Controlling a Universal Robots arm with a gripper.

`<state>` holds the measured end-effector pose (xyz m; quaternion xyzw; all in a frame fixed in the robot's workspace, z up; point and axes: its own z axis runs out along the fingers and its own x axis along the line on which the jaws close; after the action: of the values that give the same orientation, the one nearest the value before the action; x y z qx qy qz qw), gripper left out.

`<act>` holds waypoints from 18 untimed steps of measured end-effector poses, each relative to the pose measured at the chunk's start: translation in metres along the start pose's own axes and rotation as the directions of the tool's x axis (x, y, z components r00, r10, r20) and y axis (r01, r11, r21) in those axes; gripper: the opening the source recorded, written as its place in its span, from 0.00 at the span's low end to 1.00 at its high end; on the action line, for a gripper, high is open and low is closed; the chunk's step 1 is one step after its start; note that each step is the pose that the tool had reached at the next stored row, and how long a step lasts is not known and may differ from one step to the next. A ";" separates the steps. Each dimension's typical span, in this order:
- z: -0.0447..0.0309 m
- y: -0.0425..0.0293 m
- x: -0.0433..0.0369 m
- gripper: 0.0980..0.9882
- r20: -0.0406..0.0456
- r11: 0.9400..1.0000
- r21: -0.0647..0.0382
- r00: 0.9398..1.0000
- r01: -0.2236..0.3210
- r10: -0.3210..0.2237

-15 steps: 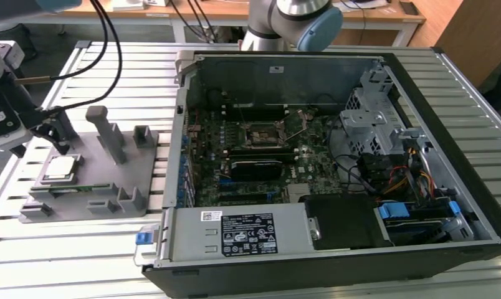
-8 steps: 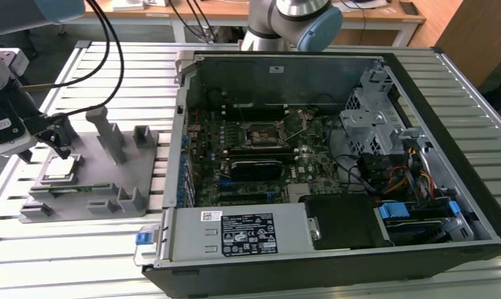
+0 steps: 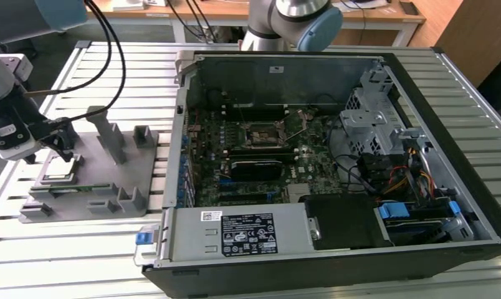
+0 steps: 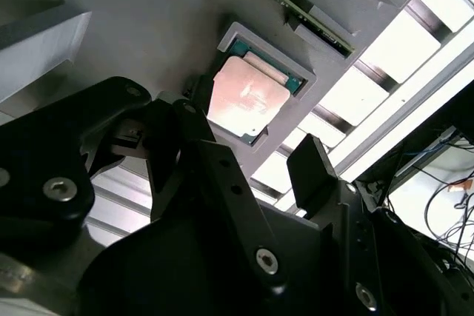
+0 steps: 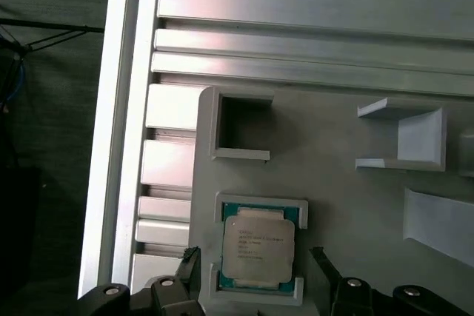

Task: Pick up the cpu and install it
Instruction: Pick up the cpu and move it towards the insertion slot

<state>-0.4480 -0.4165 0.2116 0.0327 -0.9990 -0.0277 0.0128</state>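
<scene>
The cpu (image 3: 58, 172) is a flat square chip with a shiny metal top. It lies in a raised square holder on the grey fixture plate (image 3: 96, 152) at the exterior view's left. My gripper (image 3: 62, 151) hangs just above it, open. In both wrist views the cpu (image 5: 258, 251) (image 4: 248, 94) sits between my two dark fingers (image 5: 188, 266), which stand apart on either side of its holder without touching the chip. The black socket (image 3: 263, 134) with its metal frame sits on the motherboard inside the open computer case (image 3: 450, 124).
Grey upright blocks (image 3: 108, 134) stand on the fixture plate close beside my gripper. A green memory stick (image 3: 76, 187) lies in a slot near the cpu. Black cables (image 3: 109, 56) hang over the slatted table. Another arm's base (image 3: 296, 18) stands behind the case.
</scene>
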 end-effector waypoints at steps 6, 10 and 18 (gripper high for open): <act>0.0081 -0.0005 -0.0002 0.65 0.002 1.000 -0.001 1.000 -0.024 0.024; 0.0129 -0.0007 -0.0003 0.65 0.002 0.999 -0.002 0.999 -0.034 0.034; 0.0223 -0.0012 -0.0014 0.65 0.002 0.999 -0.002 0.999 -0.036 0.036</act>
<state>-0.4472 -0.4164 0.1893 0.0147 -0.9994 -0.0284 0.0122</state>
